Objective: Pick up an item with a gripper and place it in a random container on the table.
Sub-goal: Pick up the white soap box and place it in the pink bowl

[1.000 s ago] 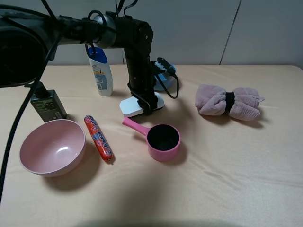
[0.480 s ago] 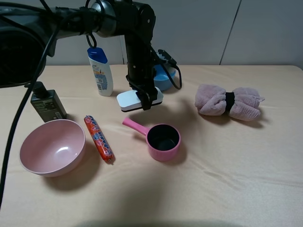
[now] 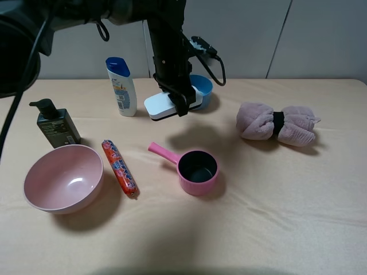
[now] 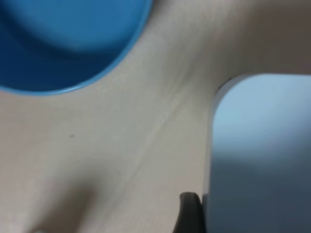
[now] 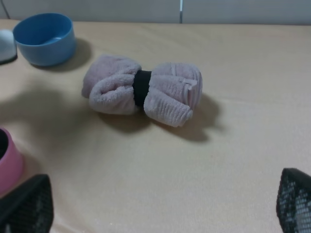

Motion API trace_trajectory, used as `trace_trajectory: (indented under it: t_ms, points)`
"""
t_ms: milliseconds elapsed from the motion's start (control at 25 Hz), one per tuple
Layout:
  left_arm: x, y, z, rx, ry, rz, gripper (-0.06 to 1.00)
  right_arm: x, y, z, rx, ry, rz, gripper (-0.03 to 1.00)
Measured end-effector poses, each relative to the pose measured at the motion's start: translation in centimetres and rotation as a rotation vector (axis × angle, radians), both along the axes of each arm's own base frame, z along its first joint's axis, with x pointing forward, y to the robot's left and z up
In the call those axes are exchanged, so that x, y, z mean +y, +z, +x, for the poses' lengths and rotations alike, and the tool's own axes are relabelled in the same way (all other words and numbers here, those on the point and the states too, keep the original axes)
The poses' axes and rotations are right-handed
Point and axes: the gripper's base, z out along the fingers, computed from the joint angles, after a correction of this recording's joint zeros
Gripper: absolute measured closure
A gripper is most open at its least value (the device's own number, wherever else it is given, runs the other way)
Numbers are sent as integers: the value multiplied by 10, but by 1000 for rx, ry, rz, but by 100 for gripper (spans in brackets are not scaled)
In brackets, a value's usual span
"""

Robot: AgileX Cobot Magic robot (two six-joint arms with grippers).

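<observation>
We are logging the white case (image 3: 166, 106) hanging clear of the worktop (image 3: 275, 200), next to the blue bowl (image 3: 202, 89), with its middle pinched between the left fingers (image 3: 182, 105). We are judging the pick-up done. The carry to the pale-pink bowl (image 3: 64, 206), well apart from the case, and the release are remaining. The right fingers (image 5: 26, 204) are standing wide apart, holding nothing.
</observation>
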Motion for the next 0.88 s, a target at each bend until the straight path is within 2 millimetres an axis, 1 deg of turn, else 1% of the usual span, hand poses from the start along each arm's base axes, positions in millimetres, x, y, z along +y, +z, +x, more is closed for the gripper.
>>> trace_trajectory:
  t_ms: [120, 320, 520, 680, 880]
  points:
    - [2, 17, -2, -26, 27, -23, 35, 0, 0, 0, 0, 0, 0, 27]
    - [6, 39, -6, -61, 70, -43, 35, 0, 0, 0, 0, 0, 0, 27]
    - [18, 56, -20, -65, 88, -30, 35, 0, 0, 0, 0, 0, 0, 27]
    - [29, 63, -34, -53, 92, -4, 35, 0, 0, 0, 0, 0, 0, 27]
    - [44, 65, -54, -17, 134, 26, 35, 0, 0, 0, 0, 0, 0, 27]
